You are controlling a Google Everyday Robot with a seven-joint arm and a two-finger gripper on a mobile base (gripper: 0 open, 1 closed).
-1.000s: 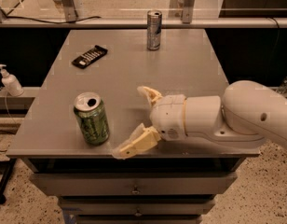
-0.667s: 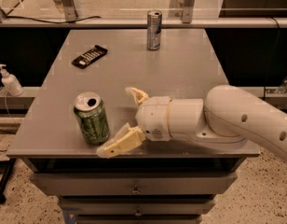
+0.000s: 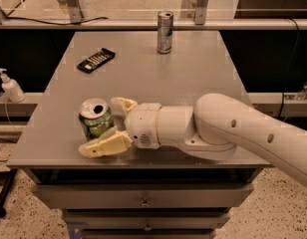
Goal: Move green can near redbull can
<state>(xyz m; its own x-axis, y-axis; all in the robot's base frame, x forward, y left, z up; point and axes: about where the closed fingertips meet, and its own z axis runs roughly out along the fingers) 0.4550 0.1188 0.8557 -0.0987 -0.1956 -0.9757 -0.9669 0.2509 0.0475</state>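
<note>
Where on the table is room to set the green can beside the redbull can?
Bare table lies left, right and in front of the redbull can; the middle is free too. The black snack bar takes the far left. The near left is crowded: the open gripper straddles the green can.
</note>
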